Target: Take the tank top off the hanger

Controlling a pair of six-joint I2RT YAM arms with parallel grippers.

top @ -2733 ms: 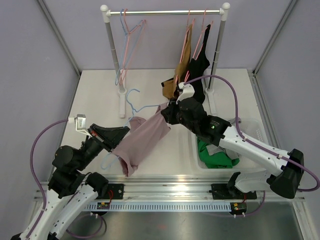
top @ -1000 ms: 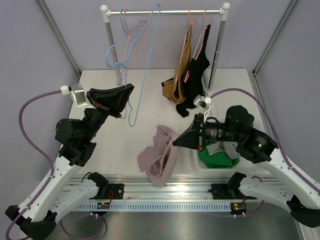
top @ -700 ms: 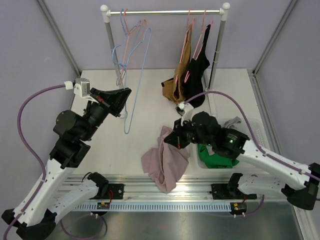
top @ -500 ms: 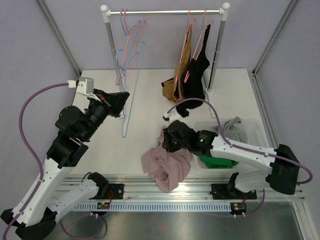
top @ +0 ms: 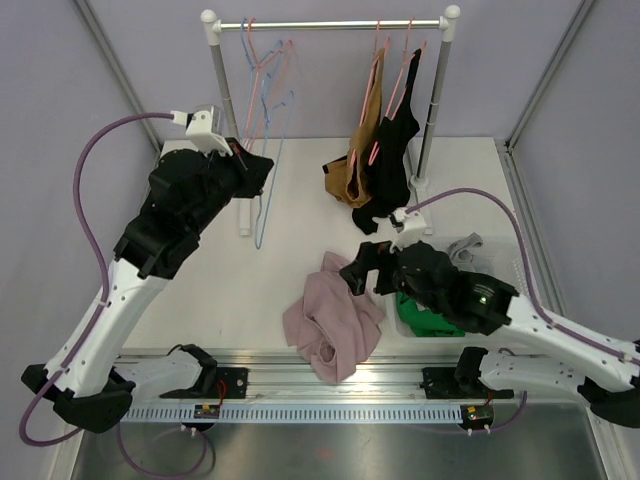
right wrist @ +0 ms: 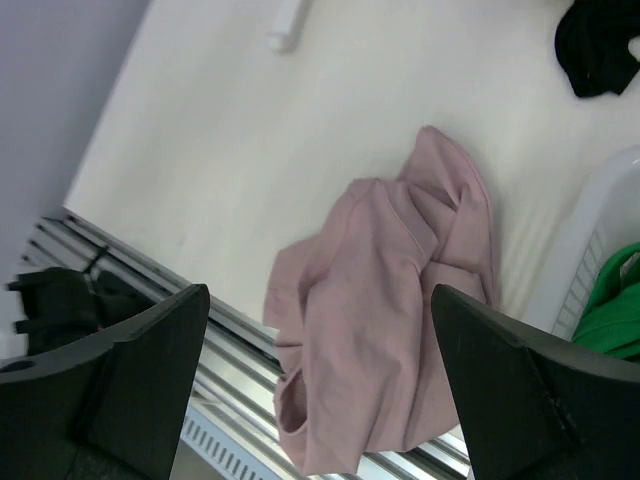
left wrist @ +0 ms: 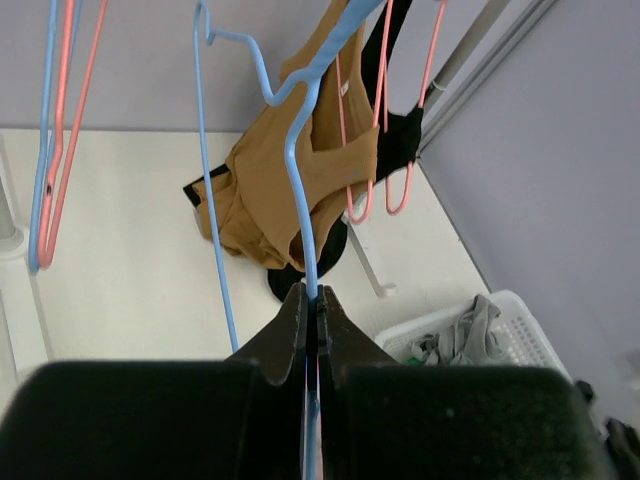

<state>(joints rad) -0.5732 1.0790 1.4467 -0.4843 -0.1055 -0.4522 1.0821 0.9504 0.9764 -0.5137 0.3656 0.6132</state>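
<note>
Left gripper (left wrist: 312, 310) clamped on bare blue wire hanger (left wrist: 300, 160), upper left; right gripper (right wrist: 320, 292) splayed, empty. Crumpled pink cloth tank top (top: 333, 318) heaped lower centre of top view. Looks light, limp; best pinched at a raised fold.

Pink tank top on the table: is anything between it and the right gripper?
Nothing visible. The right gripper hangs open above the pink tank top, which lies crumpled on the table with only open air between them. The white basket sits off to one side, out of the path.
</note>
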